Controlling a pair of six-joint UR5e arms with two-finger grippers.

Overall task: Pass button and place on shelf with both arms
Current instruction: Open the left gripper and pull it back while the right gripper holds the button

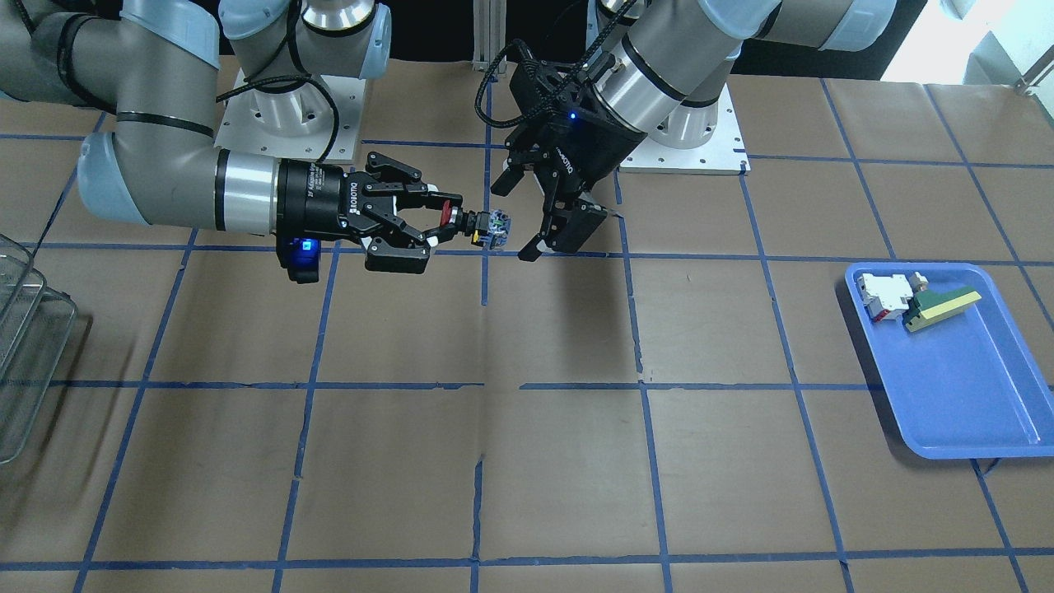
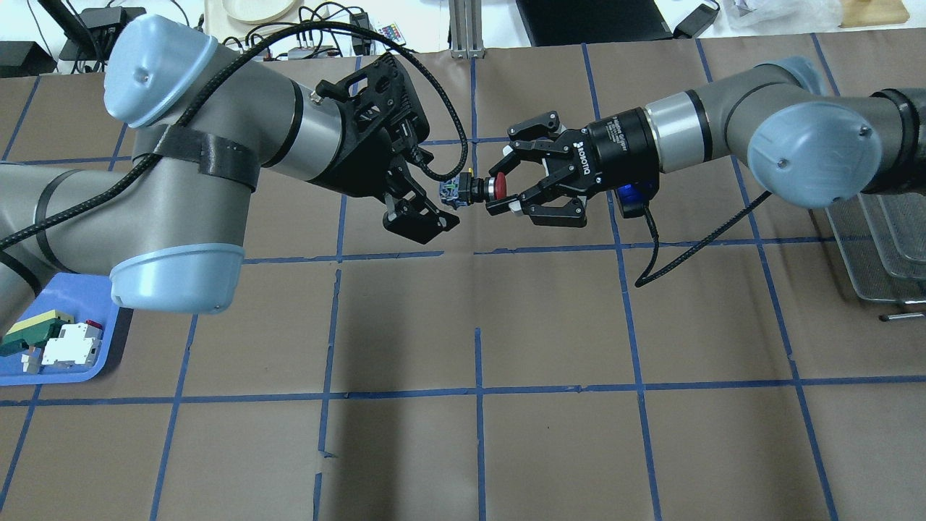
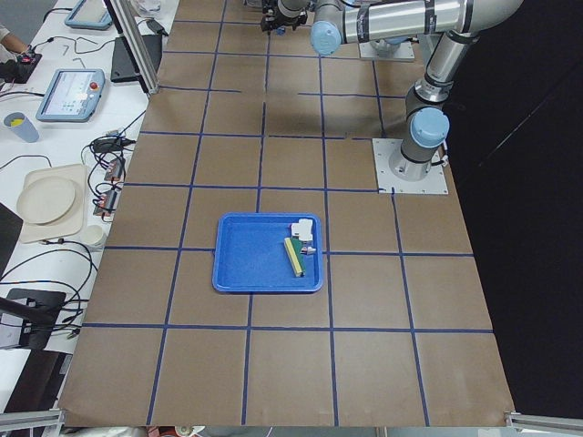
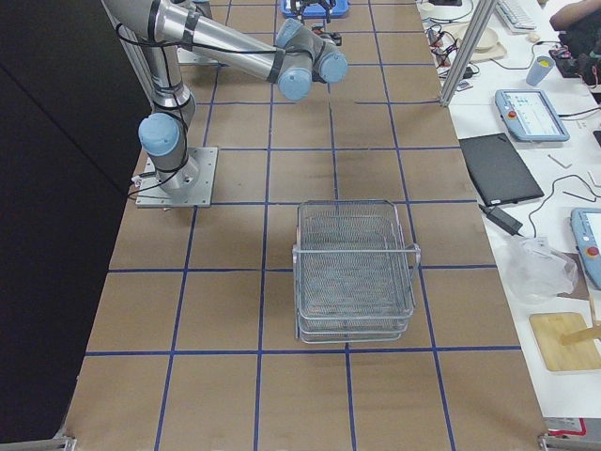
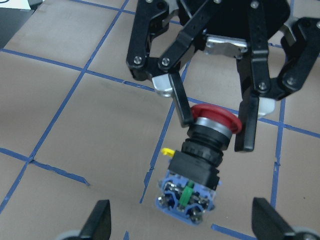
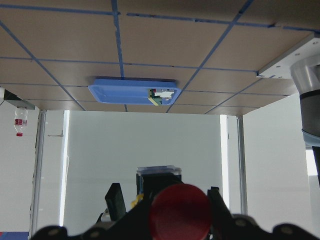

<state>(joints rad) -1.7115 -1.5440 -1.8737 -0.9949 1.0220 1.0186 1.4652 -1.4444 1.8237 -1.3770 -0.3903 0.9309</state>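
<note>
The button [image 1: 476, 224], with a red cap, black body and blue terminal end, hangs in mid-air above the table's middle. My right gripper [image 1: 445, 218] is shut on its red cap and holds it level; this shows in the overhead view [image 2: 495, 189] and the left wrist view [image 5: 215, 125]. My left gripper [image 1: 512, 221] is open, its fingertips [image 5: 100, 222] on either side of the button's [image 5: 200, 160] terminal end and not touching it. The red cap [image 6: 180, 212] shows at the bottom middle of the right wrist view. The shelf [image 4: 355, 272] stands on the robot's right [image 2: 882, 246].
A blue tray [image 1: 947, 362] on the robot's left side holds a white-and-red block [image 1: 883, 295] and a green-and-yellow wedge [image 1: 939, 306]. Brown paper with blue tape lines covers the table. Both arm bases stand at the table's robot side.
</note>
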